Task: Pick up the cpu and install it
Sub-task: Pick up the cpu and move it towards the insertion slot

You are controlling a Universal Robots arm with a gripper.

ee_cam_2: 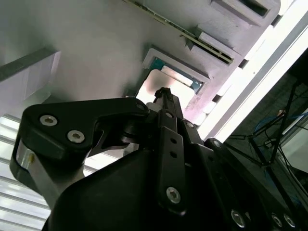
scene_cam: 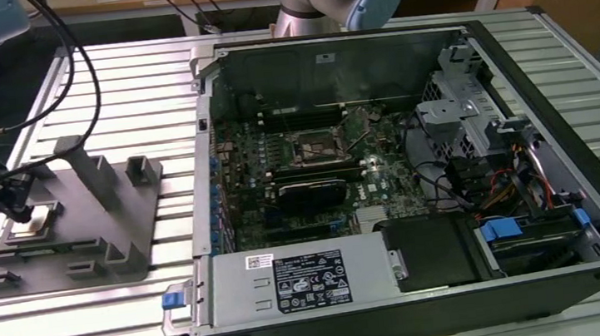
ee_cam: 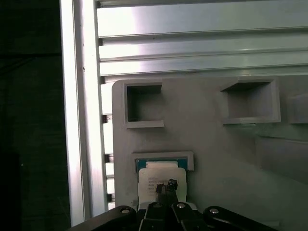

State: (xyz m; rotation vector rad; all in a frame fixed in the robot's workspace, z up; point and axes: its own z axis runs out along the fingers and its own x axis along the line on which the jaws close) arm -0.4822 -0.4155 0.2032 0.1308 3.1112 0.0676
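Holds the hand [scene_cam: 24,215] low over the grey tray [scene_cam: 143,214] at the exterior view's left, fingertips [ee_cam: 172,184] pressed together into one narrow dark tip. Straight beneath that tip, the cpu [ee_cam: 161,173] — lying flat in a shallow square pocket of the tray, silver top up, a thin teal edge showing on the side away from the hand's body. Cannot tell whether the tip touches the metal or stops just short of it. Same in both wrist views: tip over the middle of the chip, chip seated in its pocket. Beyond the hand on the tray, two open square recesses [ee_cam: 143,103]. Well apart from the hand — the open computer case [scene_cam: 412,164] on the slatted bench [scene_cam: 79,82], with the dark socket [scene_cam: 313,146] on its board.
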